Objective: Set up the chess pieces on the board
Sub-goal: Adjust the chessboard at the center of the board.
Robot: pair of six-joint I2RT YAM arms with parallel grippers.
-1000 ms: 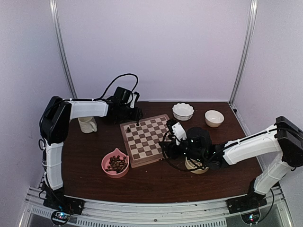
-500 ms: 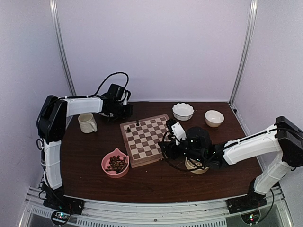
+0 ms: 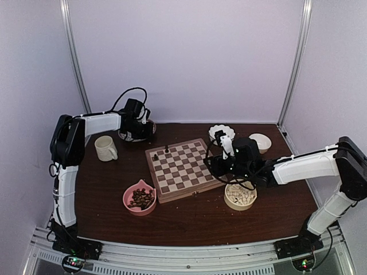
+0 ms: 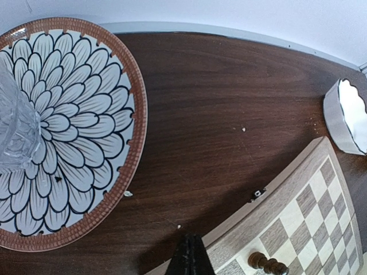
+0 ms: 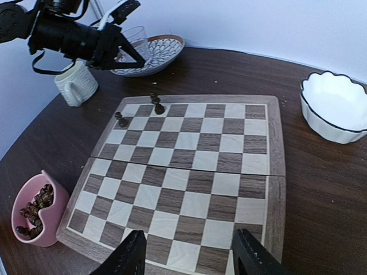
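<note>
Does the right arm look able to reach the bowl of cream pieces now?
Probably yes. The bowl of cream pieces sits uncovered close to the right gripper, nothing lies between them, and its jaws are open and empty.

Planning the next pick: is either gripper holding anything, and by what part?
Nothing held. The left gripper has its jaws shut on nothing; the right gripper has them open and empty near the board.

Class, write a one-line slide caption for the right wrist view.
Open right fingers hover over the board, two dark chess pieces standing near its far left corner.
</note>
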